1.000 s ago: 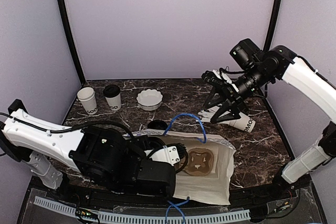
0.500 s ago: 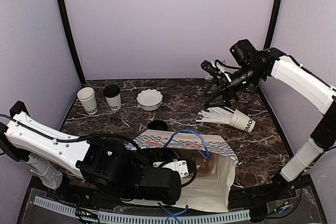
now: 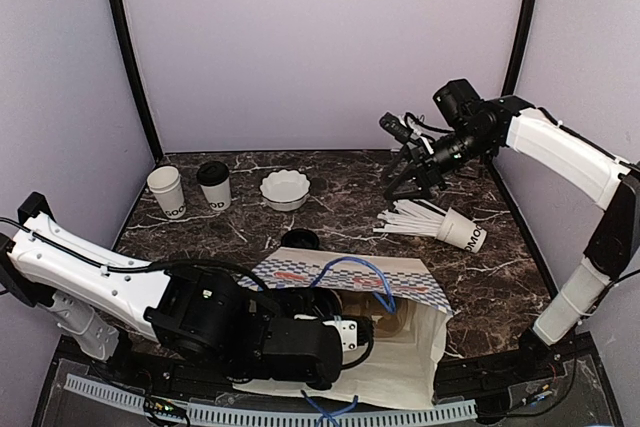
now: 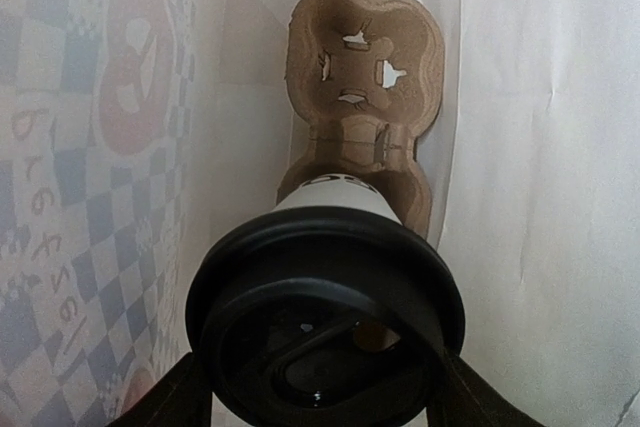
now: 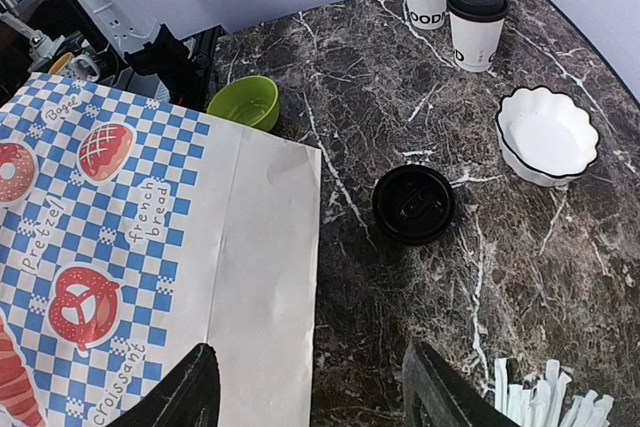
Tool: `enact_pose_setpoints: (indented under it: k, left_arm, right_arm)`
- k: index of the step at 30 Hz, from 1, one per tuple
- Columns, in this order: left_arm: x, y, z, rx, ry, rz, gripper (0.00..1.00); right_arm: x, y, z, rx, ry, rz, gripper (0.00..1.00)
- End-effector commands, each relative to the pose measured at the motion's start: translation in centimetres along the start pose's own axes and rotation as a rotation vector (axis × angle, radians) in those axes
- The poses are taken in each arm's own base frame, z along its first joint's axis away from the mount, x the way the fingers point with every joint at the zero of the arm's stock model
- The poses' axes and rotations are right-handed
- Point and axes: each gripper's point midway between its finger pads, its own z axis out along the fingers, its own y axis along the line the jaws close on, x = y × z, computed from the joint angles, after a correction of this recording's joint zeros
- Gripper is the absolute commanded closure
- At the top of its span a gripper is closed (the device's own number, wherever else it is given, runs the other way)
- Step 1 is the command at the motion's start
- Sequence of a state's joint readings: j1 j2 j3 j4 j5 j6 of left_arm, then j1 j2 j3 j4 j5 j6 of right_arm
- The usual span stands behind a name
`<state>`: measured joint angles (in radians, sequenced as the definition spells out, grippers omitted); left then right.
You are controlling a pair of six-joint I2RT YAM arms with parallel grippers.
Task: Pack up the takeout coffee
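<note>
In paper bag (image 4: 100, 147), cardboard carrier (image 4: 365, 67), left gripper (image 4: 325, 402) clamping lidded cup (image 4: 325, 297), right gripper (image 5: 315, 387) spread

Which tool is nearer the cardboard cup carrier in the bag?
Left. The left tool is inside the paper bag, holding a lidded cup at the carrier; the right tool hovers outside, over the table.
</note>
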<state>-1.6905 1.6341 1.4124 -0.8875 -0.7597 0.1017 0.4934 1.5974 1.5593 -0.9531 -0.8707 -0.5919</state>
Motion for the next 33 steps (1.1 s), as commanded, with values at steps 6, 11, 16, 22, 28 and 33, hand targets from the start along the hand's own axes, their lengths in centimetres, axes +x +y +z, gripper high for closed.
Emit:
enact_pose_setpoints:
  k: [6,11,16,22,28,33]
  left_arm:
    - [0.7,0.4,0.2,0.034,-0.006,0.045,0.69]
    - [1.1,1.0,0.9,0.009,0.010,0.059,0.69]
    - [1.3,1.4,1.2,-0.004,0.011,0.070,0.69]
    - [1.1,0.9,1.7,0.017,-0.001,0.094,0.69]
    - [1.1,1.0,2.6,0.011,0.006,0.103,0.69]
    - [1.9,1.5,3.5,0.011,0.049,0.083,0.69]
  right_arm:
    - [0.1,-0.2,0.0,-0.008,-0.025,0.005,0.38]
    - [0.2,-0.2,0.0,-0.008,-0.023,0.008,0.38]
    - [0.4,-0.4,0.3,-0.012,-0.018,0.015,0.38]
    - [0.7,-0.4,0.4,-0.018,-0.015,0.023,0.38]
    - [1.0,-0.2,0.4,-0.018,-0.009,0.024,0.38]
    - [1.2,-0.1,0.4,-0.017,-0.004,0.022,0.38]
